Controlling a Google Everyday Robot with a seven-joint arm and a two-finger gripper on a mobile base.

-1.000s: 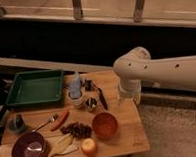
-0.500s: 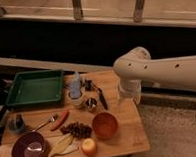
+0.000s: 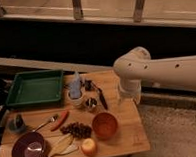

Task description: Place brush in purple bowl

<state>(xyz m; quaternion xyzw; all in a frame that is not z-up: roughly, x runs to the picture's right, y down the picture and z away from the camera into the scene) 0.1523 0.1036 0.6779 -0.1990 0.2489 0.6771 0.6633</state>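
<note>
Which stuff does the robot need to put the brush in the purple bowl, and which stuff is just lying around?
For the job: brush, purple bowl at the front left, claw hovering by the right edge of the table.
Just lying about: green tray, orange bowl, apple, spoon, wooden spatula.

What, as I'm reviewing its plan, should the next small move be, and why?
Probably ease the open gripper sideways and down onto the brush: it lies on the table close beside the gripper, not yet gripped, and the purple bowl holds no brush.
</note>
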